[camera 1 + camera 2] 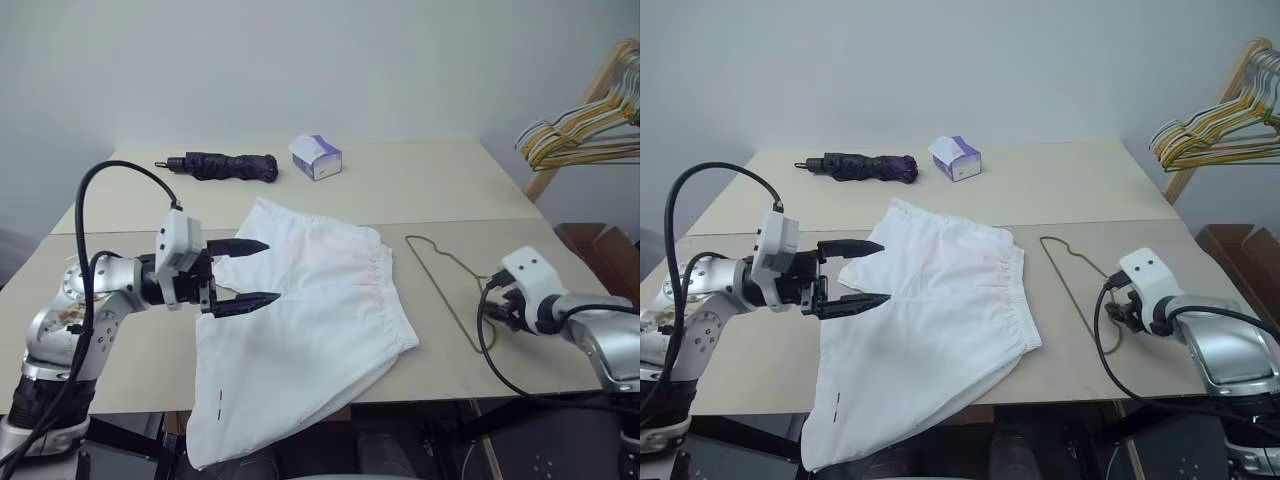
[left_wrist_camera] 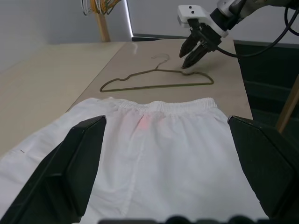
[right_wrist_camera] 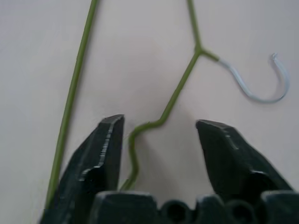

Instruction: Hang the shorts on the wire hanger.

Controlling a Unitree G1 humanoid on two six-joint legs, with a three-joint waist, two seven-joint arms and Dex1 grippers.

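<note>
While flat on the worktop (image 1: 120, 360), shorts (image 1: 300, 320) unhung, wire hanger (image 1: 445, 280) ungrasped between open right gripper (image 3: 159, 140) fingers; left gripper (image 1: 245, 273) open, empty; lifting and threading left.

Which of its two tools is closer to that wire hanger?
Right. The right tool hovers open over the wire hanger's shoulder; the left tool is open over the shorts.
</note>
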